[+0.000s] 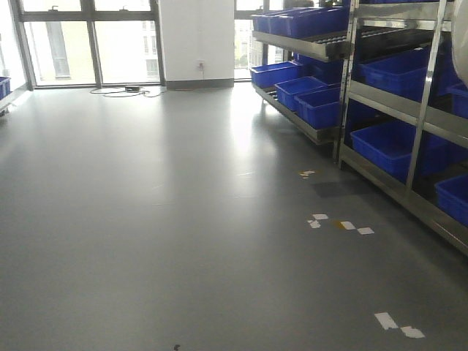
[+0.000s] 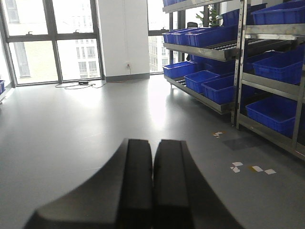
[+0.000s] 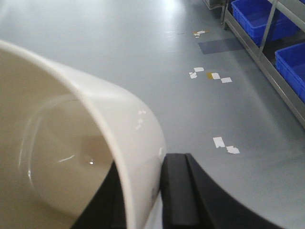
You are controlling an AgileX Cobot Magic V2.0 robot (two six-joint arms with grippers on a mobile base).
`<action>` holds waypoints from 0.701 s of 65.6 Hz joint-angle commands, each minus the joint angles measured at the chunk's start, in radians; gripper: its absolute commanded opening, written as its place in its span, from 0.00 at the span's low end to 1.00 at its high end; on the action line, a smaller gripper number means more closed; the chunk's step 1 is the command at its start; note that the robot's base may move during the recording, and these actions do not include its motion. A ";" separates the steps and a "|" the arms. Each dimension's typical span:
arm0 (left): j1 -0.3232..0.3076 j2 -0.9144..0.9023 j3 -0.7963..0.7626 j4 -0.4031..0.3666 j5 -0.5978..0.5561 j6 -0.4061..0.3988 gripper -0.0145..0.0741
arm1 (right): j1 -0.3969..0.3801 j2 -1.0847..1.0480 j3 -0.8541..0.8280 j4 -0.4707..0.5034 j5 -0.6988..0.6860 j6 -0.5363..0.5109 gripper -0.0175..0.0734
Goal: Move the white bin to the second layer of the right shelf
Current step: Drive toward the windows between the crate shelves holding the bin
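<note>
White bin (image 3: 95, 119) hangs by one wall, right claw (image 3: 143, 191) clenched on rim, left of steel shelf (image 1: 387, 100), well apart. Left claw (image 2: 153, 162) pinched empty. We judge risk: one-sided pinch slips; bin knocks shelf.

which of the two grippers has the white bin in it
The right gripper: its fingers pinch the white bin by its wall at the rim. The left gripper is shut on nothing, jaws pressed together above the floor.

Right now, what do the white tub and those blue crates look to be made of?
The white bin looks like glossy plastic: smooth cream wall with small glints. The blue crates seem moulded plastic, evenly coloured, duller; too distant for certainty.
</note>
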 commanded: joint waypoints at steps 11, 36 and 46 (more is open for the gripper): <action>-0.002 -0.013 0.033 -0.005 -0.087 -0.007 0.26 | -0.005 0.002 -0.031 0.000 -0.102 -0.001 0.22; -0.002 -0.013 0.033 -0.005 -0.087 -0.007 0.26 | -0.005 0.002 -0.031 0.000 -0.102 -0.001 0.22; -0.002 -0.013 0.033 -0.005 -0.087 -0.007 0.26 | -0.005 0.002 -0.031 0.000 -0.102 -0.001 0.22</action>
